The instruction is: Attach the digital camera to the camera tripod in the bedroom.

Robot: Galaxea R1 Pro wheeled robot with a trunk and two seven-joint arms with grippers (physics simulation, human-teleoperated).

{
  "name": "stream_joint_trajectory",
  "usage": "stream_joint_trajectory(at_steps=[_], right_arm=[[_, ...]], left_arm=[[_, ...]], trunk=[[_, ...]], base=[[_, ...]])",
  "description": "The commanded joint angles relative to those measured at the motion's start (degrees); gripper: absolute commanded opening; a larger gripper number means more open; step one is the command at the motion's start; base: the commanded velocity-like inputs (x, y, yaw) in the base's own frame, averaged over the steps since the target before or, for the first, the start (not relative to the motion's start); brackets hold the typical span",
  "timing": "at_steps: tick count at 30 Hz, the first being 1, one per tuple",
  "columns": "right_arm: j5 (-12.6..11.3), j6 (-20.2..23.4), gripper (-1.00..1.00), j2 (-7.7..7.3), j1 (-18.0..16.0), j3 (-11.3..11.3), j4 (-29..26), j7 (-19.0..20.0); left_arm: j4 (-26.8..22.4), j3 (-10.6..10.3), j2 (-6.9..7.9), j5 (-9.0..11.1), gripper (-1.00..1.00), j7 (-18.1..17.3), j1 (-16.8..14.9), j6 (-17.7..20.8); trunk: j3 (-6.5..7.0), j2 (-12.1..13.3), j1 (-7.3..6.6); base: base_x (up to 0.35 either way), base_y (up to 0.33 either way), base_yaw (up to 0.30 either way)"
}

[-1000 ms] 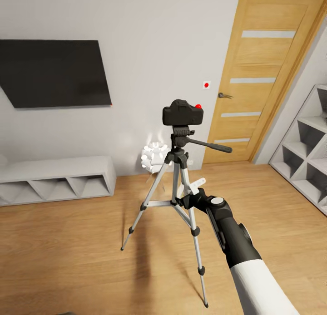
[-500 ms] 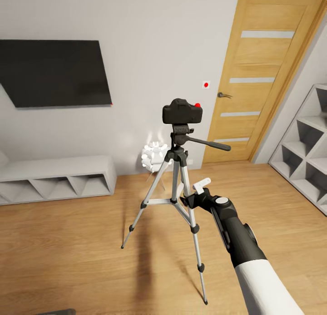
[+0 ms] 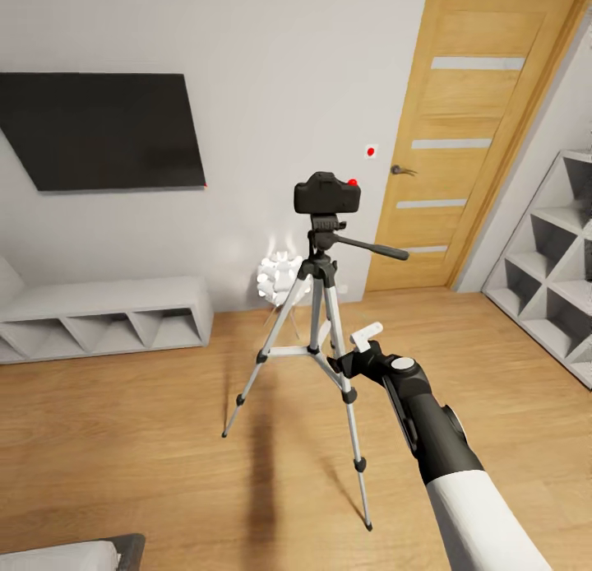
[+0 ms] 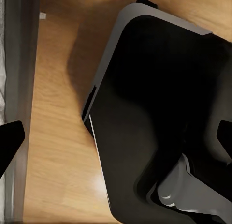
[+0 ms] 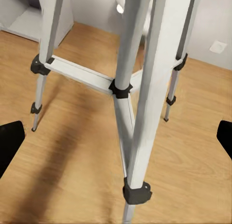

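Already the digital camera [image 3: 327,194] sits on the head of the camera tripod [image 3: 316,308], which stands on the light wood floor [image 3: 131,423] in the bedroom, with the wall TV [image 3: 103,131] far to its left and the wooden door [image 3: 469,135] far to its right. The right gripper [image 3: 352,350] hangs near the tripod's right side at mid-leg height, jaws wide with nothing between them, the silver legs [image 5: 145,88] close ahead. The left gripper [image 4: 116,137] points down over the robot's dark base [image 4: 159,112], fingertips [image 4: 9,139] spread wide and empty.
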Motion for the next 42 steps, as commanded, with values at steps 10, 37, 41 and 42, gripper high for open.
stream_joint_trajectory(at_steps=[10,37,41,42], right_arm=[[0.55,0.21,1.00,0.02,-0.04,-0.03,-0.08,0.48],[0.35,2.51,1.00,-1.13,0.75,-0.16,1.57,0.51],[0.20,4.26,1.00,-5.89,3.22,-2.76,13.77,0.45],[0.19,4.19,1.00,-6.13,3.29,-3.17,15.76,0.42]], left_arm=[[0.00,-0.44,0.01,0.57,1.00,-0.12,-0.03,-0.03],[0.00,-0.13,0.10,0.67,1.00,-0.12,-0.03,0.03],[0.00,-0.13,0.10,0.66,1.00,-0.12,-0.03,0.04],[0.00,-0.13,0.10,0.66,1.00,-0.12,-0.03,0.03]], trunk=[[-0.11,-0.12,0.00],[-0.11,-0.12,0.00],[-0.11,-0.12,0.00],[-0.11,-0.12,0.00]], base=[[-0.285,0.000,0.000],[-0.021,0.000,0.000],[0.000,0.000,0.000],[0.000,0.000,0.000]])
